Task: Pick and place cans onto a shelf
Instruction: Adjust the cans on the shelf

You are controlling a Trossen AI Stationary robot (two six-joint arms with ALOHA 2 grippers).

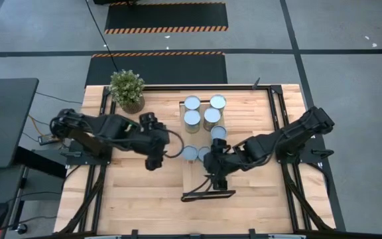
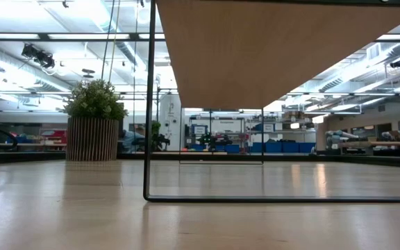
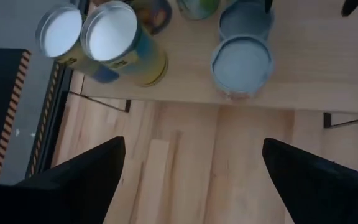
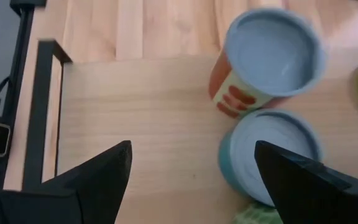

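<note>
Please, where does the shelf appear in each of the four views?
High view: the shelf runs down the table's middle, cans on it.
Low view: its underside fills the top.
Left wrist view: across the upper part.
Right wrist view: most of the picture.
Shared landmark: its black frame, in all four.
</note>
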